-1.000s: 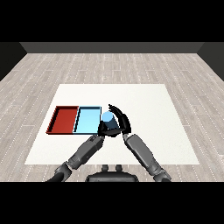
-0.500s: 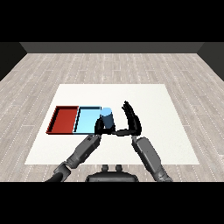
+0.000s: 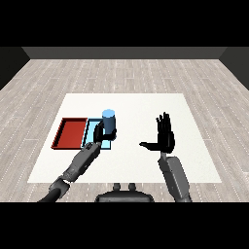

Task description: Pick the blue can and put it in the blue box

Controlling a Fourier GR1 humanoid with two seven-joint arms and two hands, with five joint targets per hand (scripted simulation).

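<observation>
The blue can [image 3: 109,120] stands upright over the right part of the light blue tray [image 3: 91,137], and my left hand [image 3: 101,132] is curled round its lower half. I cannot tell whether the can rests on the tray floor or hangs just above it. The hand and can hide most of the tray. My right hand [image 3: 165,135] is raised to the right of the can, well apart from it, with its fingers straight and spread and nothing in it.
The red tray [image 3: 70,133] lies directly left of the blue tray, touching it. Both sit on the left part of the white table [image 3: 146,104], whose front edge runs just below my forearms.
My right hand has let go of the can and drawn away to the right, opening wide. The can has stayed with my left hand and shifted slightly left over the blue tray.
</observation>
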